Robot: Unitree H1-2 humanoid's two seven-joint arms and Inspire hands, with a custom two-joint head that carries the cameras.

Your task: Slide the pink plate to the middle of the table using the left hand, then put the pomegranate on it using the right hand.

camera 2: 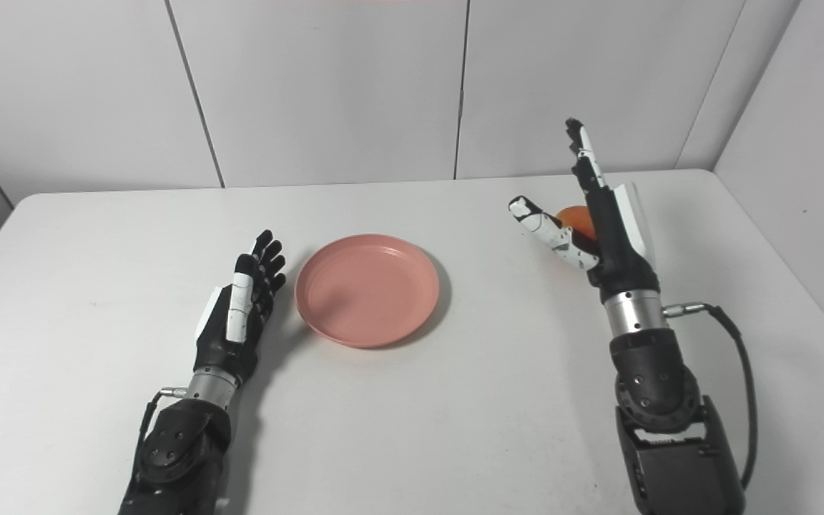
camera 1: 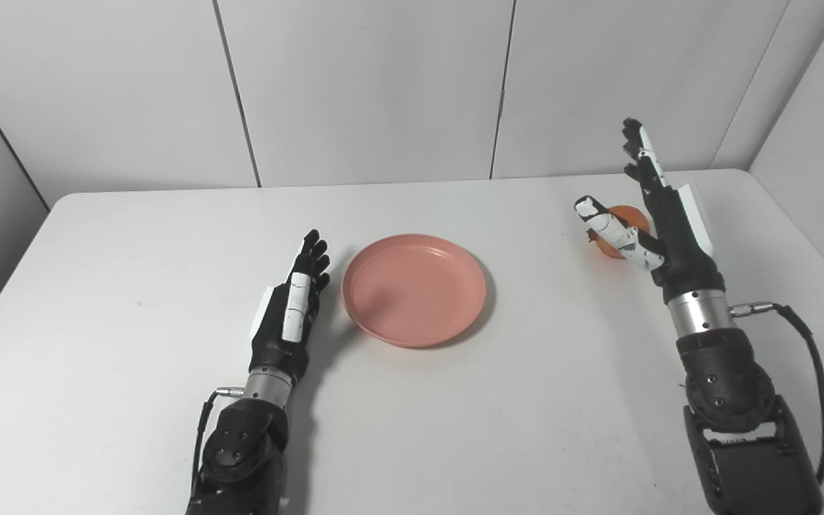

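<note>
The pink plate (camera 1: 414,289) lies flat near the middle of the white table (camera 1: 133,236) and holds nothing. My left hand (camera 1: 296,304) rests just left of the plate, open, fingers straight and pointing away, a small gap from the rim. The pomegranate (camera 1: 618,223), orange-red, sits at the right rear of the table, mostly hidden behind my right hand (camera 1: 651,207). That hand is raised and open, fingers pointing up and thumb spread to the left, standing in front of the fruit and not closed on it.
White wall panels (camera 1: 369,86) rise behind the table's far edge. A black cable (camera 1: 809,357) loops from the right wrist over the table's right side. The table's right edge (camera 1: 812,243) runs close to the right arm.
</note>
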